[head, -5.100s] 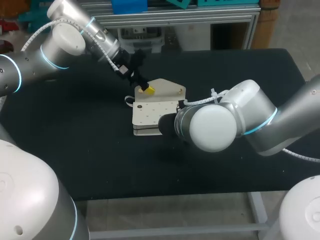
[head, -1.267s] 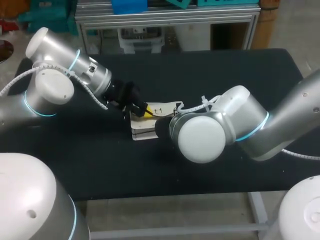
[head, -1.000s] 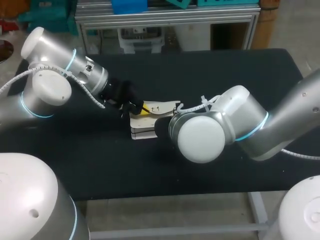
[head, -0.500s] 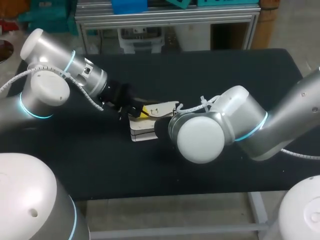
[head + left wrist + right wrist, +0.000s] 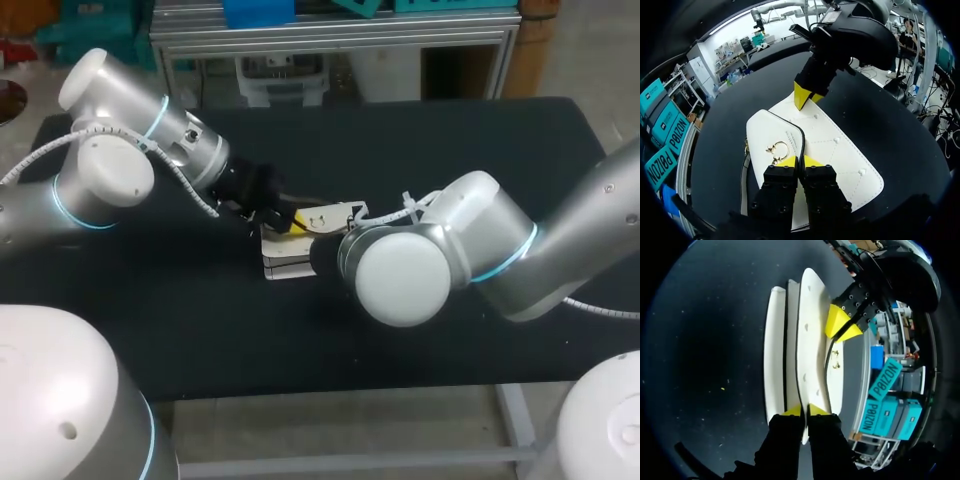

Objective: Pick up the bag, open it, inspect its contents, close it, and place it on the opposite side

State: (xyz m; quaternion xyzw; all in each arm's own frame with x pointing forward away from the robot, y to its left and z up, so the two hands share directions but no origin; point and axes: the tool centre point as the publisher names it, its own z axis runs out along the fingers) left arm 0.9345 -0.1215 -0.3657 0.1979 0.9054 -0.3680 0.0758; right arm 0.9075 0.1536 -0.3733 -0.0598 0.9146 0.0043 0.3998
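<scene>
Bag: white flap bag [image 5: 288, 264], middle of the table [image 5: 450, 150].
Left hand [image 5: 799, 161]: pinched tight on flap [image 5: 764, 136] edge, I judge to peel it open.
Right hand [image 5: 800, 410]: clamped on bag's side, anchoring it.

Left arm [image 5: 120, 170] stayed low and moved about level over the worktop, bringing the left gripper [image 5: 297, 222] closer to the front edge with the bag's flap [image 5: 335, 214]. The flap, spread wide toward the far edge five seconds earlier, was tipped into a narrow strip over the bag [image 5: 288, 264]. In the final half second the gripper edged right. Right arm [image 5: 400, 275] drew slightly toward the front edge.
</scene>
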